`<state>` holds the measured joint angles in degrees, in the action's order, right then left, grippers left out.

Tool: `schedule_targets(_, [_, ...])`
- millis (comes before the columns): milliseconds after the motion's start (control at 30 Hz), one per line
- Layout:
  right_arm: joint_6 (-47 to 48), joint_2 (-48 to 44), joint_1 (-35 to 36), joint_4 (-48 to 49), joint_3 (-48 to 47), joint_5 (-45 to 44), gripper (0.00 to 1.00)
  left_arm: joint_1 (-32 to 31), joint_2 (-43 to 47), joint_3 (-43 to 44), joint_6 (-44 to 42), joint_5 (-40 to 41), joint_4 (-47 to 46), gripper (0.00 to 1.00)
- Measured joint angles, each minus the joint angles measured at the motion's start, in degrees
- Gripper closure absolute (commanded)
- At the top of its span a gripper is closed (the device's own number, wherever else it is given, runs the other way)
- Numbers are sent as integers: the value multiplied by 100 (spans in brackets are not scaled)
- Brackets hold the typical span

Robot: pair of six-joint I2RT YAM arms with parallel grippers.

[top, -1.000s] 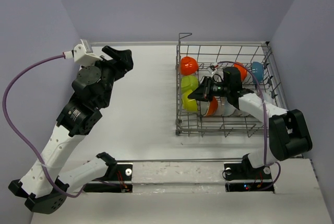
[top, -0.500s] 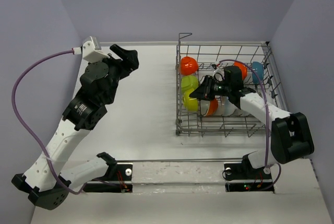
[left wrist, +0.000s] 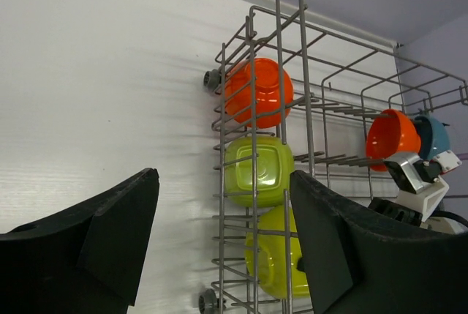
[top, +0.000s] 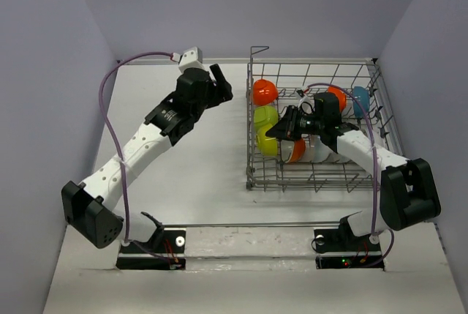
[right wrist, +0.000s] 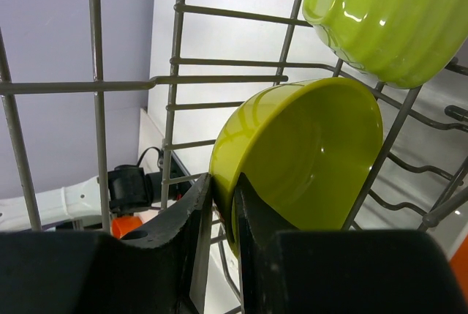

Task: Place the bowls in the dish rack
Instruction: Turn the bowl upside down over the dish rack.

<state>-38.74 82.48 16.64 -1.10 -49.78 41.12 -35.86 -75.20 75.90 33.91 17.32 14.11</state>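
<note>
Two arms in view, and one change worth logging.

Overhead: the left arm has swung from the desk's (top: 190, 182) 10 o'clock corner across to about 12 o'clock. The left gripper (top: 219, 83) now sits just beside the 11 o'clock corner of the dish rack (top: 252, 175). The right arm has barely shifted. The right gripper (top: 281, 132) is inside the rack at the yellow-green bowl (top: 266, 142), on the rack's 9 o'clock side. Toward 12 from it stand the squarish green bowl (top: 265, 117) and then the orange bowl (top: 263, 92). A blue bowl (top: 360, 96) sits at the rack's 1 o'clock. I see no bowl out on the desk.

Left wrist: the fingers (left wrist: 110, 233) are spread wide with nothing between them, facing the rack's outer wall.

Right wrist: the fingers (right wrist: 194, 241) are drawn to a narrow slit, pinching the rim of the yellow-green bowl, which stands tilted among the tines (right wrist: 99, 94).

Judgement: loading looks nearly finished, with the last bowl being seated. The left arm's approach is probably support, not a fetch.
</note>
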Motion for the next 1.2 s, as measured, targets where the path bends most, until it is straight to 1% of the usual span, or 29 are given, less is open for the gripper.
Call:
schedule_targets(133, [4, 0, 0, 0, 0, -2, 79, -22, -315, 31, -48, -188, -98, 20])
schedule_targets(233, [13, 0, 0, 0, 0, -2, 79, -92, -546, 216, -94, -295, -151, 20])
schedule_targets(500, [17, 0, 0, 0, 0, -7, 79, -468, -1108, 643, -238, -439, -251, 19])
schedule_targets(800, [20, 0, 0, 0, 0, -15, 79, -699, -1532, 675, -352, -496, -245, 20])
schedule_targets(867, [20, 0, 0, 0, 0, -17, 78, -726, -1552, 675, -369, -492, -240, 23])
schedule_targets(900, [20, 0, 0, 2, 0, -20, 78, -732, -1556, 675, -380, -490, -238, 26])
schedule_targets(933, [20, 0, 0, 2, 0, -22, 78, -734, -1558, 673, -389, -487, -236, 29])
schedule_targets(967, [22, 0, 0, 0, 0, -24, 78, -737, -1563, 673, -391, -487, -232, 35])
schedule_targets(1033, [22, 0, 0, 2, 0, -28, 78, -748, -1572, 675, -404, -483, -232, 43])
schedule_targets(1067, [22, 0, 0, 2, 0, -31, 78, -761, -1582, 673, -413, -485, -229, 44])
schedule_targets(1200, [24, -2, 0, 2, 0, -42, 78, -837, -1622, 675, -433, -483, -205, 44])
